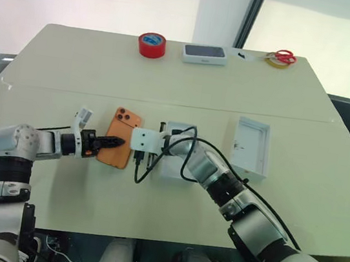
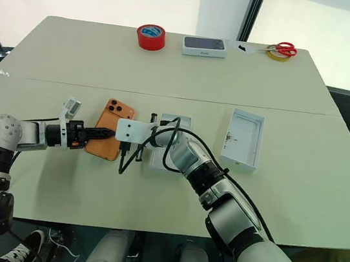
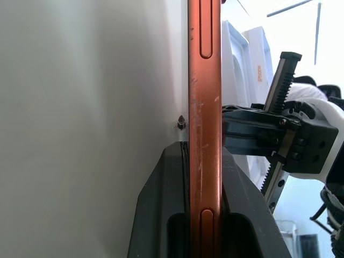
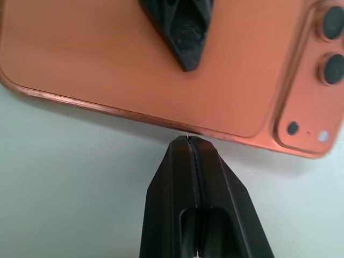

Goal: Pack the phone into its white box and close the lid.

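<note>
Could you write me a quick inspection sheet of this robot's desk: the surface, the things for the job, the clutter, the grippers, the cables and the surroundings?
Surface: pale table, a seam running across it.
Job's things: orange phone camera side up; white box beside it, largely behind the right wrist; lid lying open side up, apart.
Clutter: red tape roll, boxed phone package, red scissors with a yellow tape ring at the far edge.
Grippers: left gripper shut on the phone's edge; right gripper shut, tips at the phone's other edge.
Cables: black cable looping over the right wrist.
Surroundings: windows behind.
</note>
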